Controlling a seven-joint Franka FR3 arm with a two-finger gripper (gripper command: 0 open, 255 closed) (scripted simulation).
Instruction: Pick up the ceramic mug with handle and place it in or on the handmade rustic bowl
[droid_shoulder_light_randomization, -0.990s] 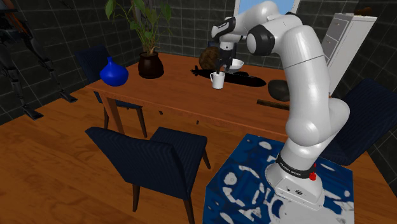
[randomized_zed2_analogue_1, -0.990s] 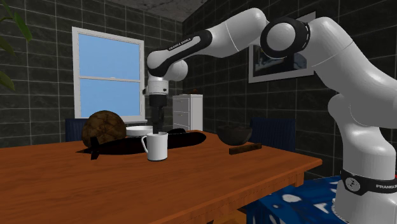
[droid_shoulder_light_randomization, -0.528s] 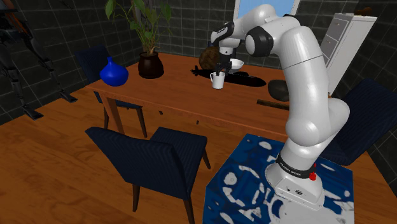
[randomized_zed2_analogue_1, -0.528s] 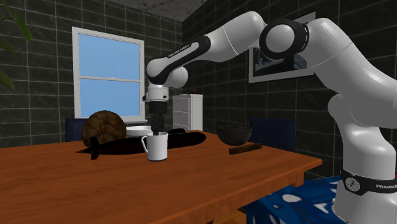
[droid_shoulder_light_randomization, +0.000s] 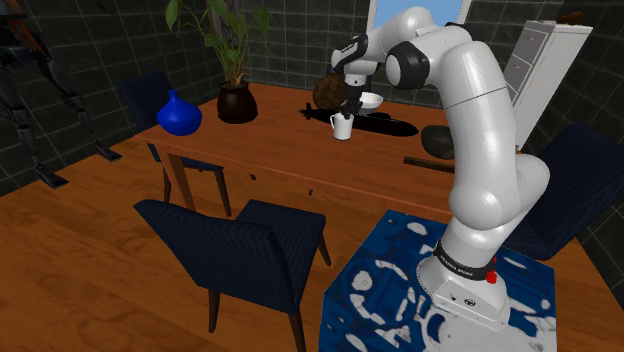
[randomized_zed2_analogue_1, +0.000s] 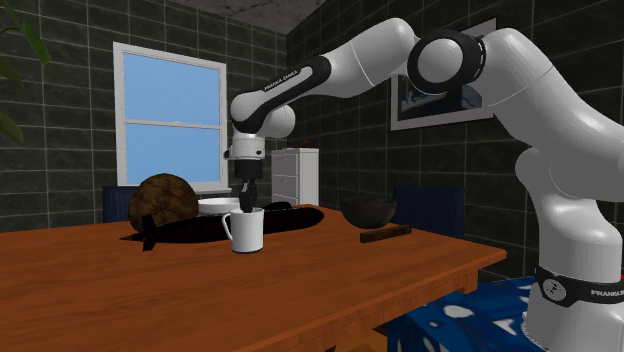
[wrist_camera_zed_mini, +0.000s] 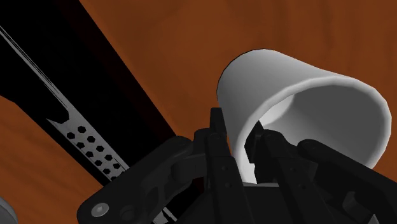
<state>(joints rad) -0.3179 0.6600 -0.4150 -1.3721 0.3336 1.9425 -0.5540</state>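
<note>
A white mug (droid_shoulder_light_randomization: 342, 127) with a handle stands upright on the wooden table (droid_shoulder_light_randomization: 270, 150). My gripper (droid_shoulder_light_randomization: 347, 110) points down onto its rim. In the wrist view the gripper (wrist_camera_zed_mini: 238, 153) is shut on the mug (wrist_camera_zed_mini: 286, 89), one finger outside the wall and one inside. The second exterior view shows the gripper (randomized_zed2_analogue_1: 247, 205) dipping into the mug (randomized_zed2_analogue_1: 243, 231). A dark bowl (droid_shoulder_light_randomization: 438, 142) sits near the table's end by the arm (randomized_zed2_analogue_1: 367, 211). A white bowl (droid_shoulder_light_randomization: 371, 100) lies just behind the mug.
A long black object (droid_shoulder_light_randomization: 375, 124) lies on the table right behind the mug, with a brown rough ball (droid_shoulder_light_randomization: 326, 92) beside it. A potted plant (droid_shoulder_light_randomization: 236, 100) and blue vase (droid_shoulder_light_randomization: 179, 115) stand farther along. Dark blue chairs (droid_shoulder_light_randomization: 235, 240) flank the table.
The gripper came down onto the mug's rim and its fingers went from open to shut on the mug's wall. The mug has stayed on the table.
</note>
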